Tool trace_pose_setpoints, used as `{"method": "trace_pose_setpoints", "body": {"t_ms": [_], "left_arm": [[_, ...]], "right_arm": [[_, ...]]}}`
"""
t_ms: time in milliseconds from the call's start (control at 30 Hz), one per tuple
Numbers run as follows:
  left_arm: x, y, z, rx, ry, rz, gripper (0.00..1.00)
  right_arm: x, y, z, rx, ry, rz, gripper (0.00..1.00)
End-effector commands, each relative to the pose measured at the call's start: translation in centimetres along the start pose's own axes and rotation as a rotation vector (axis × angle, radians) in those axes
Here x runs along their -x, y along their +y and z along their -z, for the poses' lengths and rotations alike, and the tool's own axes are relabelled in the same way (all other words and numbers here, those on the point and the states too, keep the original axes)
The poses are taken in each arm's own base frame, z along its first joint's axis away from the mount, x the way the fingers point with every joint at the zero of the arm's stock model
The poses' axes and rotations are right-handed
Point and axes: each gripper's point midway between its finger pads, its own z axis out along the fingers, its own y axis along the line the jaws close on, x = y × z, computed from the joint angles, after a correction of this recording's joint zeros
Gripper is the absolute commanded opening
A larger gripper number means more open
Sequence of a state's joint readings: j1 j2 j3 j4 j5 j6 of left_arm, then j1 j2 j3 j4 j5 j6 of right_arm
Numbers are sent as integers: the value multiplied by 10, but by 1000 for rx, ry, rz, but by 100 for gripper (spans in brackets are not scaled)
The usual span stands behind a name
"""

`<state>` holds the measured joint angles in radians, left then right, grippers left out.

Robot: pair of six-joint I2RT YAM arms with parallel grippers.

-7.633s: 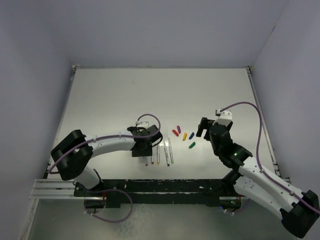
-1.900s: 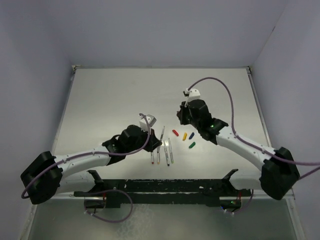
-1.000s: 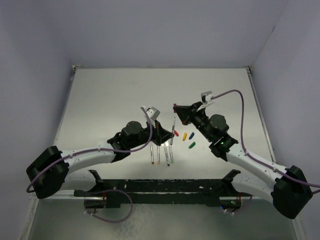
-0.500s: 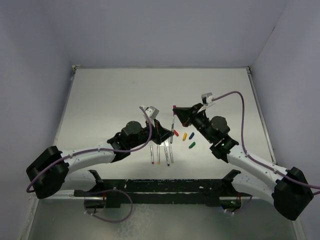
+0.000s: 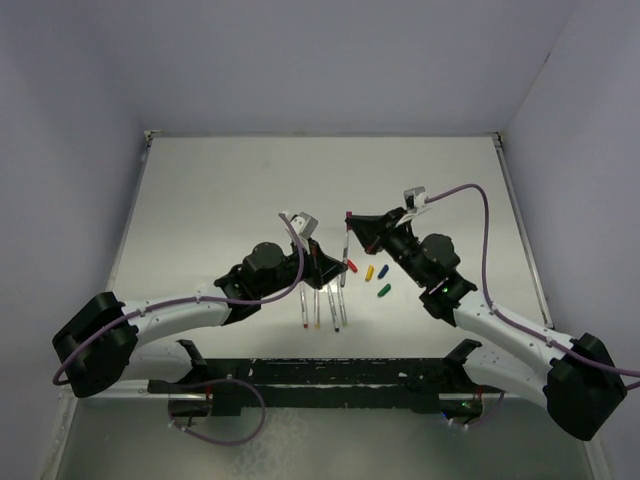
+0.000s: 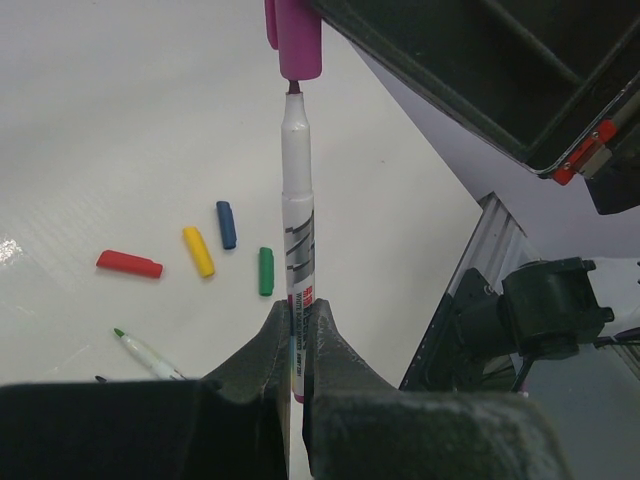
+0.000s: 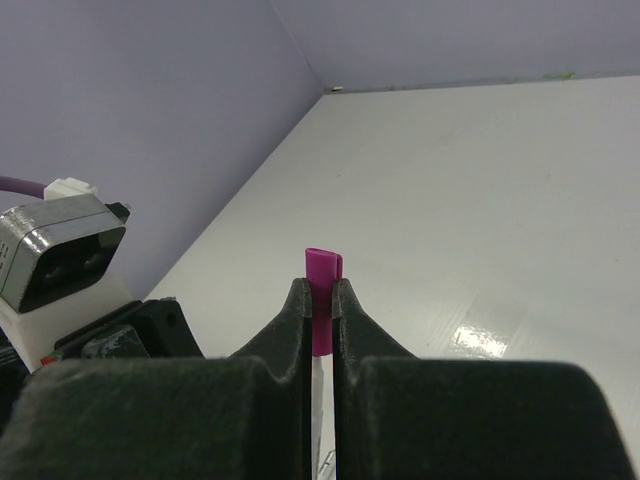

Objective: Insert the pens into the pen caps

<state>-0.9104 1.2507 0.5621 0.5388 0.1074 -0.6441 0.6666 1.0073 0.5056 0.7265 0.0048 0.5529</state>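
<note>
Two arms meet above the table [image 5: 230, 190], each carrying one part, since pen and cap can only be joined along a shared axis. The left gripper [image 6: 297, 335] is clamped on the lower barrel of a pen [image 6: 297, 230] and holds it upright with the tip free. The right gripper [image 7: 320, 292] is pinched on the sides of the magenta cap [image 6: 297, 40], directly above that pen with its mouth pointing down. From the left wrist, the tip sits right at the mouth, barely entered if at all.

The low grip leaves the pen's upper length clear for the cap to slide over, and the side pinch keeps the cap's mouth unobstructed. Alignment looks close, so a straight push along the pen seems to be what is called for. Any tilt could jam the tip or make the slim barrel slip.

On the table to the right of the pen lie the red cap [image 6: 130, 264], yellow cap [image 6: 198, 251], blue cap [image 6: 227, 224] and green cap [image 6: 265, 271]. Four spare pens [image 5: 318, 310] lie side by side under the pen, on its near side.
</note>
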Motion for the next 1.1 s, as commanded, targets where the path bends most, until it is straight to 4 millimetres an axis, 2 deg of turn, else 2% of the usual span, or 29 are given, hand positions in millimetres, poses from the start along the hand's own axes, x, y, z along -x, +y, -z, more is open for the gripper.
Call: {"method": "trace_pose_setpoints", "body": {"t_ms": [0, 633, 1067], "left_arm": [[22, -16, -2, -54, -76, 3, 0], [22, -14, -5, -46, -90, 21, 0], [33, -14, -3, -42, -145, 25, 0]], "right_arm": [[13, 10, -1, 46, -52, -12, 0], [0, 11, 3, 68, -24, -37, 0], [-14, 12, 7, 89, 19, -53, 0]]}}
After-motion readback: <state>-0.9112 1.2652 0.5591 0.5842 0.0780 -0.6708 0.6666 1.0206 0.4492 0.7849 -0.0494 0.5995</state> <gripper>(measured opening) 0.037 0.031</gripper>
